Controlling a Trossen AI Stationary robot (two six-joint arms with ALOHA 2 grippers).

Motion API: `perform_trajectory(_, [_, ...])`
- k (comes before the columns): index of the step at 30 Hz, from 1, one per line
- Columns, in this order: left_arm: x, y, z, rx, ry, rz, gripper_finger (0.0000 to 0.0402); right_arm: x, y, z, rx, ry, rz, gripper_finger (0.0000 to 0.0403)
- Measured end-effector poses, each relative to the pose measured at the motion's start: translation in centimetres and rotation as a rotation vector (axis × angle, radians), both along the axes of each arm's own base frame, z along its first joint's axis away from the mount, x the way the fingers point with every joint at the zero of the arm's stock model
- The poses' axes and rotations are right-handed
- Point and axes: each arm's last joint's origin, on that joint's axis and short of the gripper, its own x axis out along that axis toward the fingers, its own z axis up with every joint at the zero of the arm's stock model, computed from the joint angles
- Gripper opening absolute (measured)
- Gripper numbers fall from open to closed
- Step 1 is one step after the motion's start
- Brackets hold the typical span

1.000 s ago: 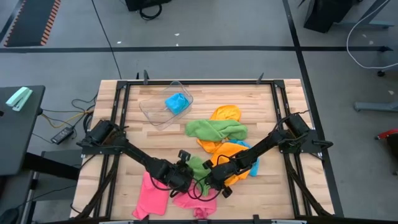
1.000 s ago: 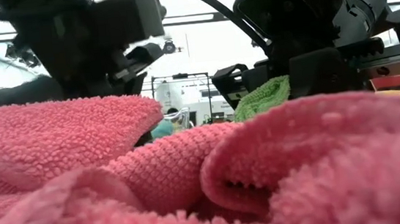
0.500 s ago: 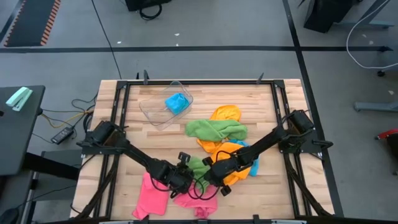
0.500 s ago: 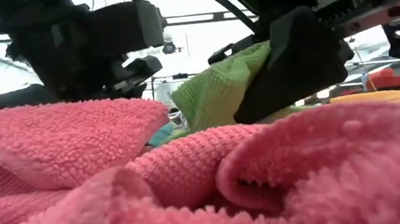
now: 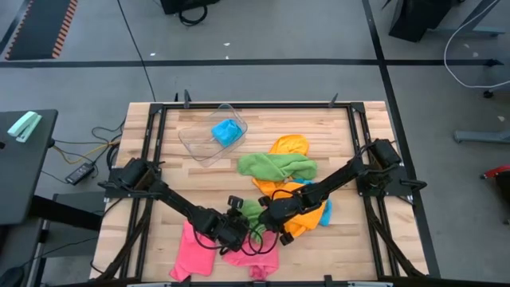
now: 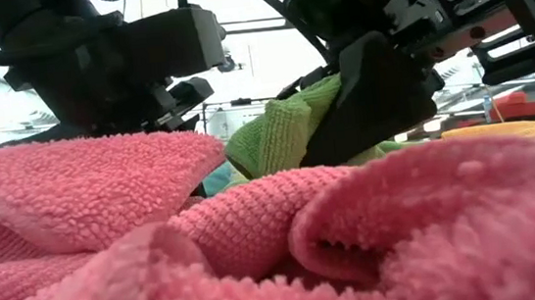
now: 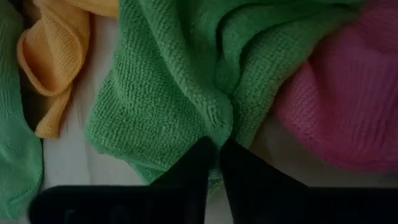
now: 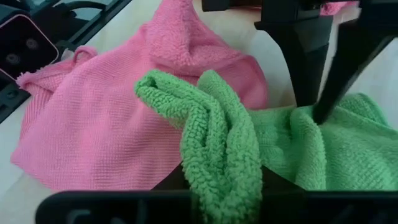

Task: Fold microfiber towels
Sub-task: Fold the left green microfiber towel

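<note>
A small green towel [image 5: 253, 210] lies near the table's front middle, between two pink towels [image 5: 194, 249] and an orange one [image 5: 309, 209]. My left gripper [image 5: 241, 229] stands over its low part, with its fingers [image 7: 202, 155] almost together at the cloth. My right gripper [image 5: 263, 221] is shut on the towel's other end, which shows raised [image 6: 280, 129] above the pink cloth in the low view. My left gripper has its two fingertips on a raised ridge of the green towel [image 8: 310, 118], not yet closed on it. The fingers [image 8: 301, 62] come steeply from above. That part of the towel lies on the table. My right gripper pinches a bunched fold of the green towel [image 8: 219, 155], several layers thick, between its two fingers. It comes slanting down from the table's far right. That end is lifted clear, and the rest runs slack down to the table by the left fingers.
A clear tub [image 5: 199, 142] at the back left holds a blue towel [image 5: 228, 131]. Another green towel [image 5: 275, 166] and an orange one [image 5: 288, 146] lie in the middle. Black frame rails [image 5: 151, 151] run along the table's sides.
My right gripper has risen and moved a little toward the table's left, rolling as it went. The green towel's held end has come up from behind the pink cloth. Its other part has stayed down by the left fingers.
</note>
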Motion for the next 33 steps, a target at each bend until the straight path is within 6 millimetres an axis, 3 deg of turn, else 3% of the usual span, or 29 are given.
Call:
perform_trajectory(8, [-0.1, 0.1, -0.1, -0.023, 0.000, 0.051, 0.0088, 0.1, 0.1, 0.1, 0.024, -0.003, -0.008, 0.0042])
perform_trajectory(23, [-1.0, -0.9, -0.3, 0.032, -0.013, 0.027, 0.0039, 1.4, -2.4, 0.8, 0.021, -0.038, -0.030, 0.0042])
perform_trajectory(33, [-1.3, -1.3, -0.3, 0.080, -0.019, -0.010, 0.0023, 2.0, -3.3, 1.4, 0.109, -0.035, 0.075, 0.0042])
